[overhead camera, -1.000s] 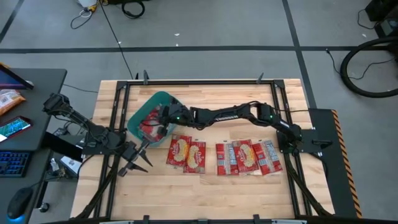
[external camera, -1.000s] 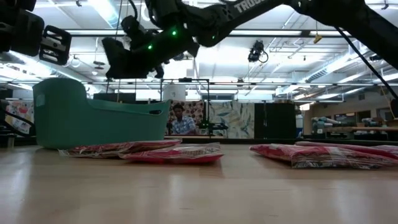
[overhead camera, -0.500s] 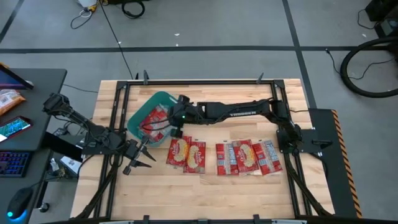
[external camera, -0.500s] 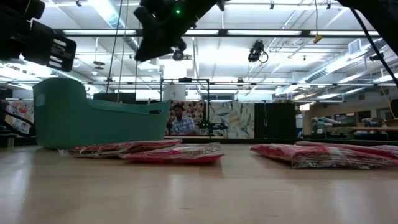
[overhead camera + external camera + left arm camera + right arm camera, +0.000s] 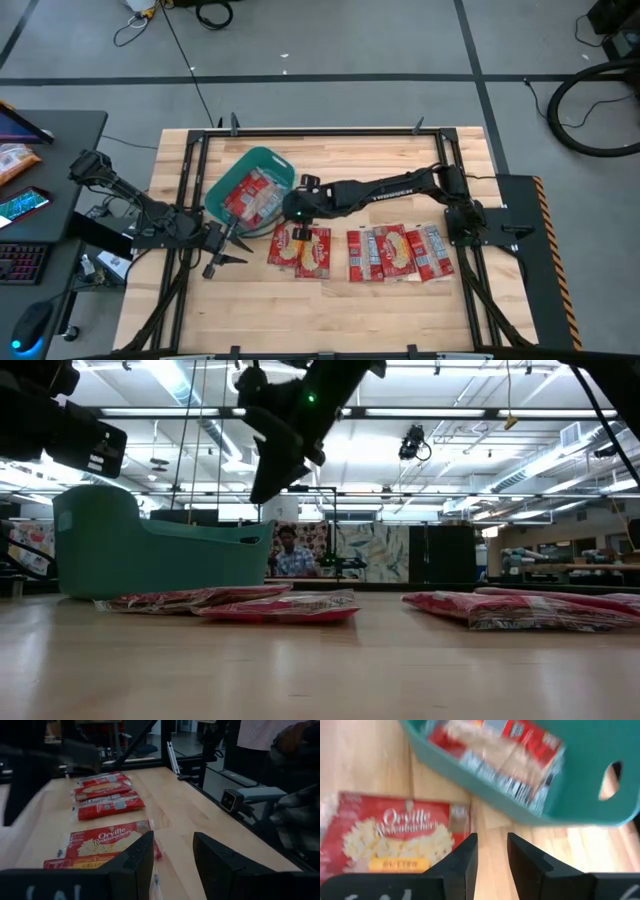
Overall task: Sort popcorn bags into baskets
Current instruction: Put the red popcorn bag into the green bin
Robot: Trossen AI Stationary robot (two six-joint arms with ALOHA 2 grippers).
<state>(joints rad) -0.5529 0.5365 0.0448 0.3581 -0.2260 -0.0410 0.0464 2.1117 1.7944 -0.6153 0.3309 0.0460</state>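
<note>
The left end effector point(image 5: 222, 252) hovers released and empty near the counter's point(image 5: 330, 300) left edge. Beside it, the teal basket point(image 5: 228, 184) holds popcorn bags point(image 5: 255, 195). The right end effector point(image 5: 290, 212) hangs released and empty beside the basket, above two bags point(image 5: 300, 248); more bags point(image 5: 398, 253) lie farther right.

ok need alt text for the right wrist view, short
The right hand, open and empty, hangs over bare wood between a popcorn bag lying flat on the table and the teal basket, which holds more bags.
</note>
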